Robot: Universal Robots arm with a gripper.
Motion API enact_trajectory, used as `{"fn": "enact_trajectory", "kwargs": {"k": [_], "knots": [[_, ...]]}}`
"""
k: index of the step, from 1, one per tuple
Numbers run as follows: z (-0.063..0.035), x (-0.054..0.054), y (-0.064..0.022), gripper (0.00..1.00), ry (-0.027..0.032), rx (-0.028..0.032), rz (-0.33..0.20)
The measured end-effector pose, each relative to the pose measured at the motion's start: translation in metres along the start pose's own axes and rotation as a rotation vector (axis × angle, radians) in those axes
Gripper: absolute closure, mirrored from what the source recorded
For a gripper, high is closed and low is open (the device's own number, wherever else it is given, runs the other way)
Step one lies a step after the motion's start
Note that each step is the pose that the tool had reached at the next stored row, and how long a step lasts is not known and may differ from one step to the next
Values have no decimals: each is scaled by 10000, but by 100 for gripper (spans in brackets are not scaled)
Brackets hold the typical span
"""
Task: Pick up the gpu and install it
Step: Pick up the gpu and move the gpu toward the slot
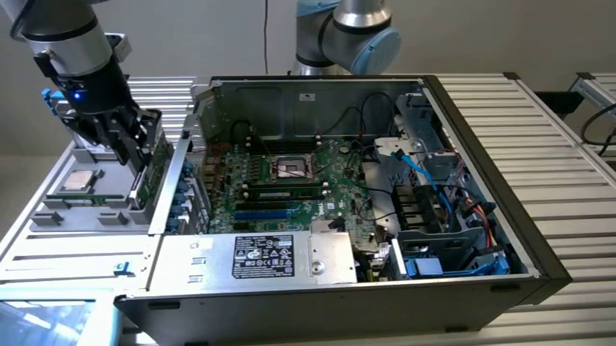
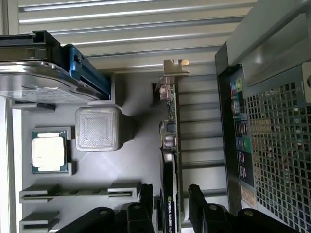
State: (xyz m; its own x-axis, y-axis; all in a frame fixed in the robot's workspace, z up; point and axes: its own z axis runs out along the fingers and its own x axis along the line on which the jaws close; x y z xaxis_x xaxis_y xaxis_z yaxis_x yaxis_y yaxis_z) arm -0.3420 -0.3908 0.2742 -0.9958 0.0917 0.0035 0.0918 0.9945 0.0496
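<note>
Tool (image 2: 170, 190) hung part open over the gpu (image 2: 170, 126), with one finger (image 2: 146, 194) on each side of the card. As far as I could see, neither one was pressing it yet. The gpu stood on its edge in a slot of the grey tray (image 2: 126, 165), with its silver bracket (image 2: 176, 68) at the end away from the tool. It was just beside the open computer case (image 1: 318, 101). A processor chip (image 2: 48, 151) and a hard drive (image 2: 39, 80) lay in the same tray, on the side of the card away from the case. I judged the step in hand to be the grasp. To do it well, the tool should sit centred over the card, close on the black cooler (image 2: 168, 216) and not on the thin bare board. Then it should lift straight up, so the card would not catch in its slot.
</note>
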Motion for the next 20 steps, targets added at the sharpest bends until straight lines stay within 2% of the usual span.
{"fn": "enact_trajectory", "kwargs": {"k": [3,4,11,15,20], "knots": [[54,-2,-2,55,0,1,5],[74,-3,-3,48,-1,0,7],[201,-3,-10,48,-5,-13,126],[273,-6,-9,48,-7,-47,229],[367,-6,32,48,-2,-52,356]]}}
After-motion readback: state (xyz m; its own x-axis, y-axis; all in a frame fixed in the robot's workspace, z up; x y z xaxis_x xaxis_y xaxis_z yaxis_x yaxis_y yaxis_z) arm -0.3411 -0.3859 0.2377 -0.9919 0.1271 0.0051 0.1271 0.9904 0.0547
